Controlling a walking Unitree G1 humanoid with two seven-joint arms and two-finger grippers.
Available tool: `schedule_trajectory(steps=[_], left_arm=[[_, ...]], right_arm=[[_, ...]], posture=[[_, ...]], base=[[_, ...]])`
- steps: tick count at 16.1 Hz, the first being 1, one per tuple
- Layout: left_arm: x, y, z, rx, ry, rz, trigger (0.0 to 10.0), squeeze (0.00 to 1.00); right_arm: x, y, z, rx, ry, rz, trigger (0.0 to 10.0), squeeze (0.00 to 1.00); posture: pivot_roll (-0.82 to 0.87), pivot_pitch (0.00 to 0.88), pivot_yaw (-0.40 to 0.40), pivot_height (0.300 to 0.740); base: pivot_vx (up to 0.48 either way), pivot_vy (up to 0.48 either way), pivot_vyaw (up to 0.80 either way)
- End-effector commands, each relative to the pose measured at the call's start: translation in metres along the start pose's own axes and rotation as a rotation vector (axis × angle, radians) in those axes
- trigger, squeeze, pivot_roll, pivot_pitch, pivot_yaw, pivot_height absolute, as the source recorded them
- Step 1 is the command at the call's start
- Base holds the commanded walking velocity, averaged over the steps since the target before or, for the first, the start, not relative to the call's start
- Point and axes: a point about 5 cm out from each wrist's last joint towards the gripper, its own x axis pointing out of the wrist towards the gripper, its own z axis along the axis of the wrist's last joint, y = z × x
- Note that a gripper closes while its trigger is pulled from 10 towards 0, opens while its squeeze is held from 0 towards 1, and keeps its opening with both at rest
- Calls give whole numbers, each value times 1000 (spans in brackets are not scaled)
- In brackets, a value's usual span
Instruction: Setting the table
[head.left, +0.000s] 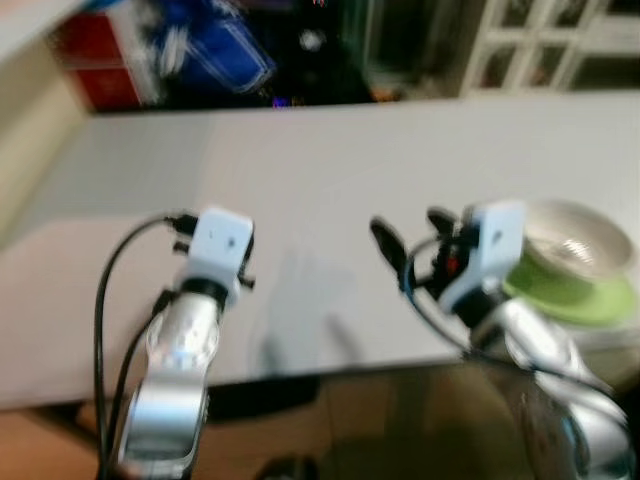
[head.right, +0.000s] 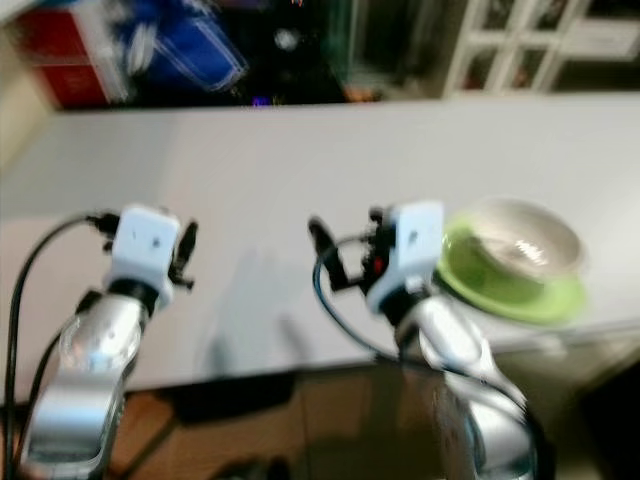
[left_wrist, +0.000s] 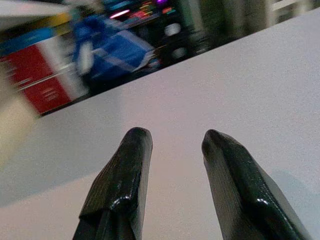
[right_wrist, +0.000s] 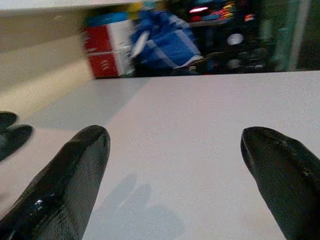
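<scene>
Over white table (head.left: 330, 170) | left gripper (left_wrist: 172, 145) slightly apart, empty | right gripper (right_wrist: 175, 145) wide apart, empty | bowl (head.left: 575, 245) beside right arm

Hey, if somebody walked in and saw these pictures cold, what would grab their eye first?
Probably the white bowl stacked on a green plate near the table's front edge on the robot's right, the one splash of colour on the pale top. Next, the two silver arms held over the table: the right gripper wide open just left of the dishes, the left gripper open above bare tabletop. Beyond the far edge sits blurred red and blue clutter.
</scene>
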Motion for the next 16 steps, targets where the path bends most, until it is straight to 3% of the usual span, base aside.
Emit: schedule_trajectory(steps=[1, 7, 9, 12, 16], left_arm=[[-5, -5, 4, -22, -30, -25, 10000, 0], [-8, -5, 9, 3, -71, -43, 10000, 0], [-9, -4, 4, 0, -65, -52, 10000, 0], [-9, -2, -2, 3, -48, -49, 10000, 0], [0, 2, 5, 7, -71, -32, 10000, 0]], right_arm=[[-1, -6, -6, -18, 23, -31, 10000, 0], [-5, -12, -19, 2, 55, -75, 10000, 0], [-12, -25, -30, 12, 78, -169, 10000, 0], [-12, -24, -32, 10, 91, -156, 10000, 0], [-8, -22, -33, 26, 87, -161, 10000, 0]], posture=[[-16, 0, 27, 740], [-8, 0, 14, 740], [-11, 0, 14, 740], [-9, 0, 6, 740], [-2, 0, -1, 740]], base=[[0, 0, 800], [0, 0, 800], [0, 336, 0], [0, 480, 0], [0, 480, 0]])
